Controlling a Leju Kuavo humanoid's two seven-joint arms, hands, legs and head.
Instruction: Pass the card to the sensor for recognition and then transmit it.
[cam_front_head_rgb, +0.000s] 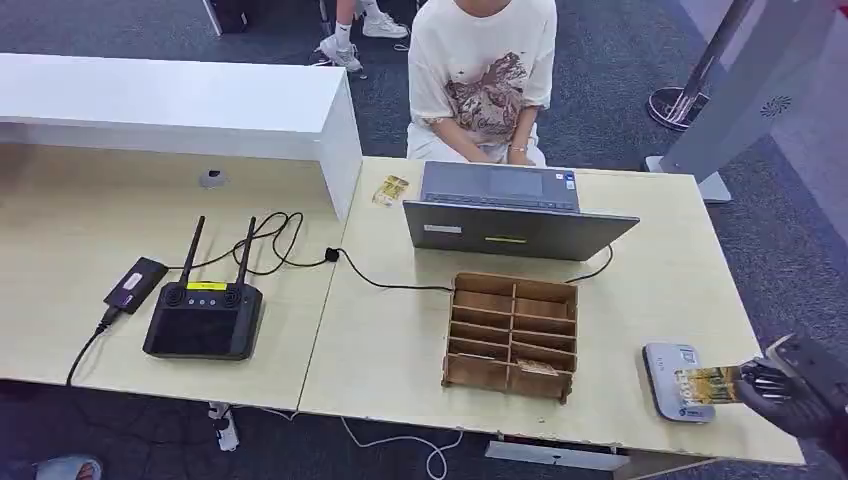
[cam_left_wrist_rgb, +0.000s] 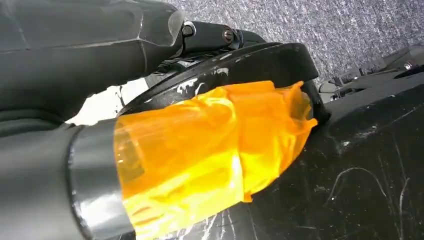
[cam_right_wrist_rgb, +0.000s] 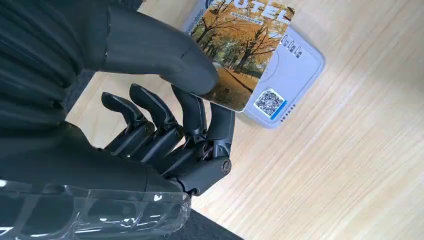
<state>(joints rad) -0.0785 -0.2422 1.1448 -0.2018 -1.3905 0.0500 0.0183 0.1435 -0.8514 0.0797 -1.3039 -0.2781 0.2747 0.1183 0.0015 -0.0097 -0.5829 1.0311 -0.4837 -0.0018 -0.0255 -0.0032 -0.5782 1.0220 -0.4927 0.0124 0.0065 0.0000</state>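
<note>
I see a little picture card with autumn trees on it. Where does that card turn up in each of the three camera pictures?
Head view: the card is at lower right, held by the right hand over the grey sensor.
Left wrist view: the card is not in it.
Right wrist view: the card is at top centre, pinched under the thumb.
Shared landmark: the grey sensor beneath the card, in the head and right wrist views.

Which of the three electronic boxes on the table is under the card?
The pale grey sensor near the right hand, beneath the card. The black antenna controller and small black device sit far left.
</note>
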